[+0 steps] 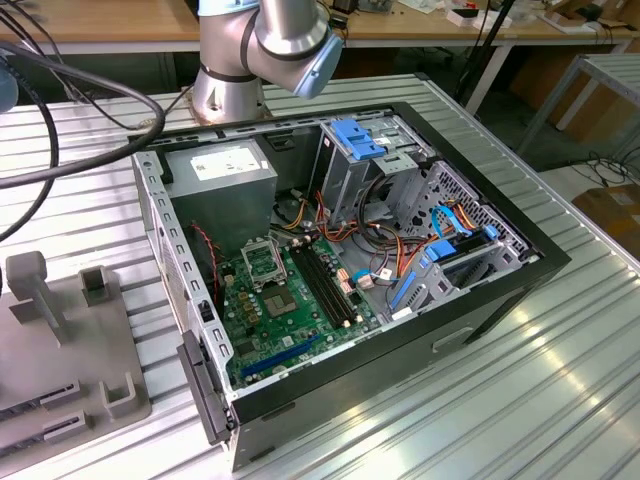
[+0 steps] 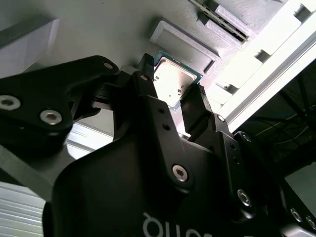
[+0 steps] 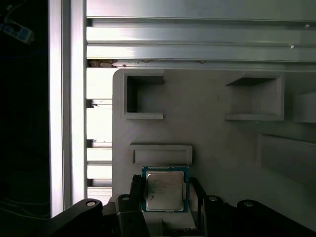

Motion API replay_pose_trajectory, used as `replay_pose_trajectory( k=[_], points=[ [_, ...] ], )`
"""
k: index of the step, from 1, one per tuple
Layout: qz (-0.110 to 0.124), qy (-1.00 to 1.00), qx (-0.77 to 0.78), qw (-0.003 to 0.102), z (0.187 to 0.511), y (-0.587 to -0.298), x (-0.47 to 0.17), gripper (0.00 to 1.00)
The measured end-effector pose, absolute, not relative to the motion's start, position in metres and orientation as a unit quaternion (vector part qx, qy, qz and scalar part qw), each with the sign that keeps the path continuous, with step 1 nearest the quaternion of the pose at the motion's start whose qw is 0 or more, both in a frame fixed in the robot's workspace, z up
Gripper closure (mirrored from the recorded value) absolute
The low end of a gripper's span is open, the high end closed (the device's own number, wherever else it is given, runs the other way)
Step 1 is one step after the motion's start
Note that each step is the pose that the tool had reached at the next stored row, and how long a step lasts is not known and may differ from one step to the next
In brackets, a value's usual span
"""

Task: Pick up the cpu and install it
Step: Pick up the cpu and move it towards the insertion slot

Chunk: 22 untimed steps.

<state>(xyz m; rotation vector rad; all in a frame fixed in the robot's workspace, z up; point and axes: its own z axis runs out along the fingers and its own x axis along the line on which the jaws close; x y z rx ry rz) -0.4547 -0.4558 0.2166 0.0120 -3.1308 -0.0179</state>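
The cpu [image 3: 164, 191], a small square chip with a silver top and green edges, sits between the two black fingers of my gripper [image 3: 167, 197] just over the grey fixture plate [image 3: 212, 143]. In the second wrist view the cpu [image 2: 172, 81] is flanked tightly by the fingertips of the gripper [image 2: 173, 88], which looks shut on it. The metal-framed socket [image 1: 262, 262] lies on the green motherboard [image 1: 290, 320] inside the open computer case [image 1: 500, 270] in the exterior view.
The grey fixture plate [image 1: 60, 340] with raised holders stands at the exterior view's left, beside the case. A grey power-supply box [image 1: 222, 175], black memory slots [image 1: 325, 285], blue drive brackets and cable bundles fill the case. The arm's base [image 1: 255, 50] rises behind it.
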Motion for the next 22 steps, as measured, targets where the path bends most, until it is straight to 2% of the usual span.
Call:
replay_pose_trajectory(
  k=[22],
  points=[
    [-0.006,-1.0,0.004,0.005,0.234,-0.456,-0.455,0.53]
  ],
)
